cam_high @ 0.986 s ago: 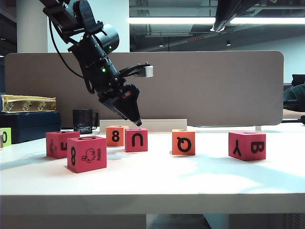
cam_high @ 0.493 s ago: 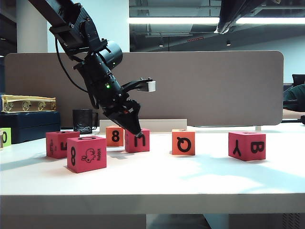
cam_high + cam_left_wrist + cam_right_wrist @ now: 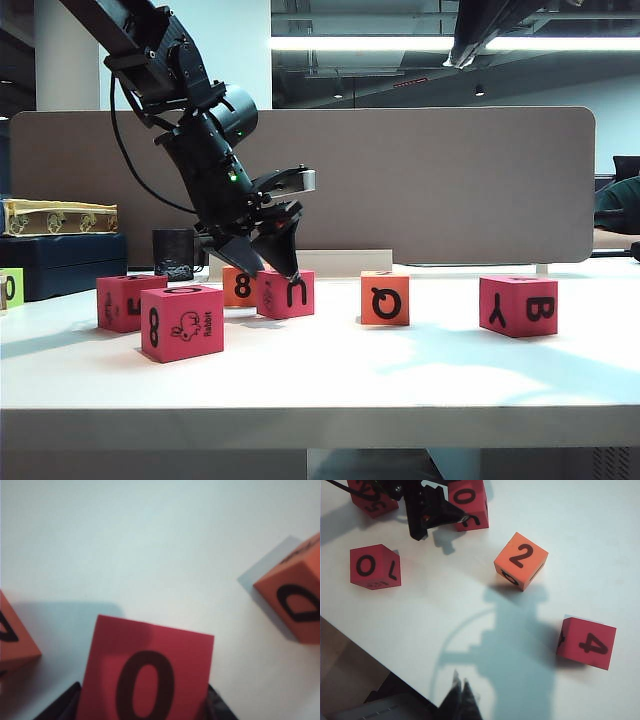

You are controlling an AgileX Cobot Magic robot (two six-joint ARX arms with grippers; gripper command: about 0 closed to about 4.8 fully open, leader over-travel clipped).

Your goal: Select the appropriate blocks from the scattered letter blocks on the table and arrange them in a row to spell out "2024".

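One pink cube [image 3: 285, 294] with a U on its front and a 0 on top sits just right of the orange 8 cube [image 3: 238, 286]. Left gripper [image 3: 272, 268] clamps its sides; I'd lift straight up to clear that neighbour. Right gripper [image 3: 460, 697], fingers pressed together and empty, hangs well away near the table [image 3: 400, 370] edge.

Pink 0 block [image 3: 147, 672] between dark fingertips [image 3: 60, 707]; orange blocks [image 3: 295, 590] flanking

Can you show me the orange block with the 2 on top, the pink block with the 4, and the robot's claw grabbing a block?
Orange foam cube [image 3: 521, 556], right wrist view: top face with 2.
Pink foam cube [image 3: 590, 642], right wrist view: top face with 4.
Left gripper [image 3: 272, 272], exterior view: between fingertips.
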